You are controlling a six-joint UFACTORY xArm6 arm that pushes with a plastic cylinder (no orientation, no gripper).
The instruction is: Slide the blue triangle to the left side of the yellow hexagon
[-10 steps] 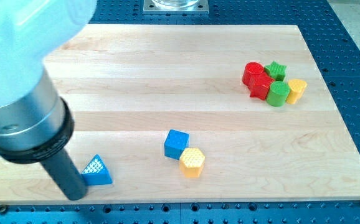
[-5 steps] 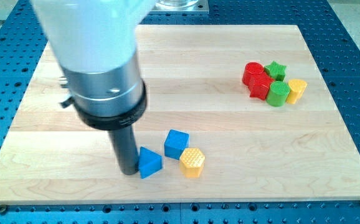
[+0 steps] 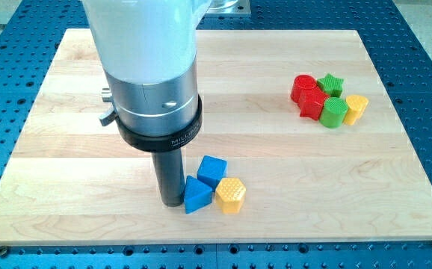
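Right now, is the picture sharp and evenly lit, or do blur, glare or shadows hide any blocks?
Camera view: lighting is even, shadows soft. The blue triangle, yellow hexagon and my tip look sharp. The pale upper arm, close to the lens, is bright and featureless, and it hides part of the wooden board. No glare covers any block.
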